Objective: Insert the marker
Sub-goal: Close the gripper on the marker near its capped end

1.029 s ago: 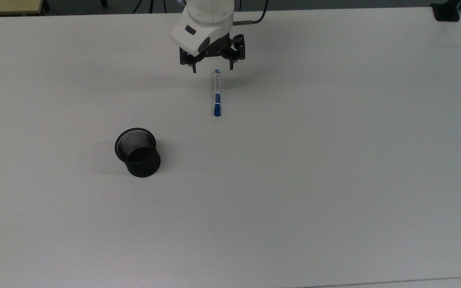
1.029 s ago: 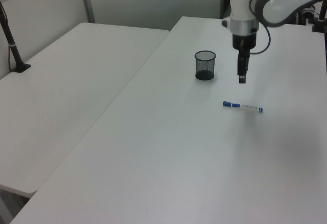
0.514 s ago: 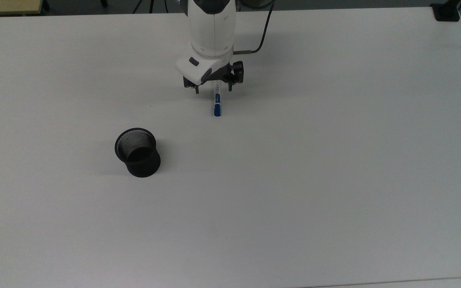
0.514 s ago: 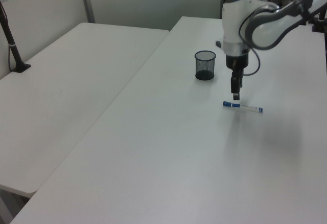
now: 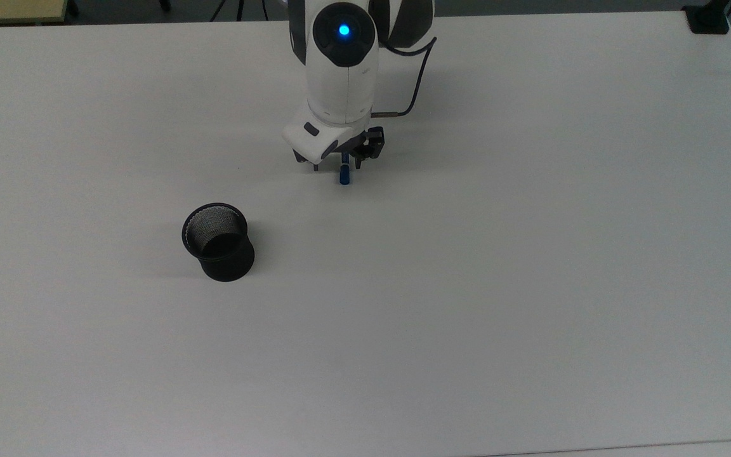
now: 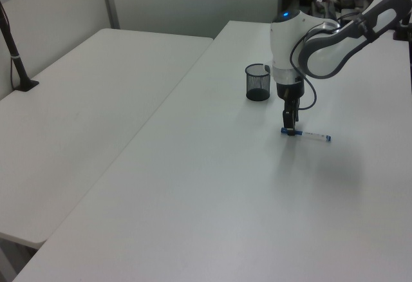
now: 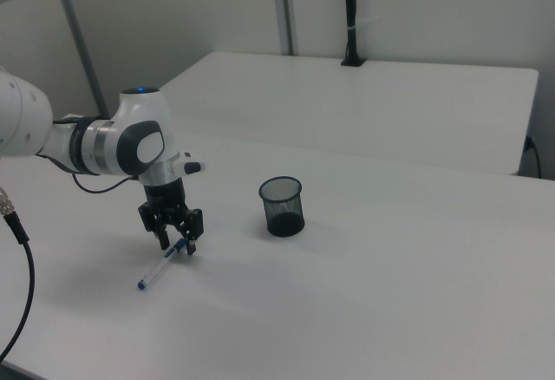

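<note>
From where I stood, the gripper (image 5: 336, 166) had dropped over the marker (image 5: 344, 176), fingers apart and straddling its capped end, nothing clamped yet. The marker lay flat on the table (image 5: 530, 254), at about one o'clock from the mesh cup (image 5: 218, 242) in the top view. A second earlier the gripper hung higher, beyond the marker's far end; a grasp looked imminent.

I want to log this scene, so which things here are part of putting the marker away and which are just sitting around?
In the job: marker, black mesh cup, gripper open astride the marker.
Just there: black pole clamped on the far table, black mount at the table corner.
</note>
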`<control>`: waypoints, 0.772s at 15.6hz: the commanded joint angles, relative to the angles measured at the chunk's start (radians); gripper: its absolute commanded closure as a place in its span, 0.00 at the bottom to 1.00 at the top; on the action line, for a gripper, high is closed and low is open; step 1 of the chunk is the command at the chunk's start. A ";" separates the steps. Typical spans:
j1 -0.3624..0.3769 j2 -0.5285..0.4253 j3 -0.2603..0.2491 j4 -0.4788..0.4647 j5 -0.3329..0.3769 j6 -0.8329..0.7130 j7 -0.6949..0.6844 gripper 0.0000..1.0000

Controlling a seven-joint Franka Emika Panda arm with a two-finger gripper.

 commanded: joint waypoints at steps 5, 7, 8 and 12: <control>0.009 0.057 0.032 0.073 -0.033 0.016 0.090 0.59; 0.012 0.057 0.033 0.078 -0.032 0.013 0.090 0.70; 0.015 0.057 0.033 0.078 -0.032 0.013 0.090 0.77; 0.015 0.056 0.033 0.078 -0.032 0.011 0.090 0.89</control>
